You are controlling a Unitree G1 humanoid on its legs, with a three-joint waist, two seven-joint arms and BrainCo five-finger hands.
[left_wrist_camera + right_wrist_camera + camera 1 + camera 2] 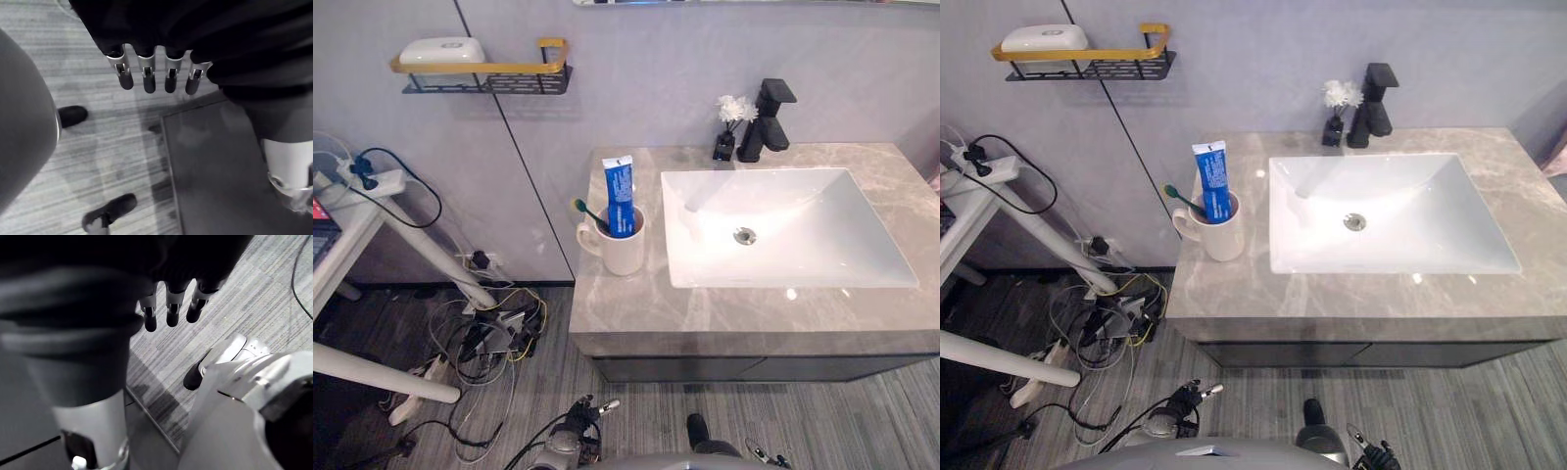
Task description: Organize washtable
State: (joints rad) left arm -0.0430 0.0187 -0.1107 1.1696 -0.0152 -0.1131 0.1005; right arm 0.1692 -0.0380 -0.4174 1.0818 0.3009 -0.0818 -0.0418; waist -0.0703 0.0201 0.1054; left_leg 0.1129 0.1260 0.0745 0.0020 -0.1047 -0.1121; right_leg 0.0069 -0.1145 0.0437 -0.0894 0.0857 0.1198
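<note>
While both my arms hang low by my sides, my left hand points down at the striped floor with its fingers straight and slightly apart, holding nothing. My right hand hangs the same way on the other side, fingers relaxed and empty.

Ahead of me is a marble desk with a white sink set in its right part. A white mug stands on the left part, just beside the sink's left rim, with its handle turned left. A blue toothpaste tube stands nearly upright in the mug. A green toothbrush leans out of it to the left, head up.

At the far edge, a black faucet stands behind the sink, with a small vase of white flowers just to its left. On the wall to the far left, a wall shelf holds a white soap box.

I judge that the mug lies above and beyond both hands, on my left side, so the left hand is the nearer one. It would have to rise over the desk's near edge and reach forward. The mug's contents stand tall, so an approach from the side looks safer than from above.
</note>
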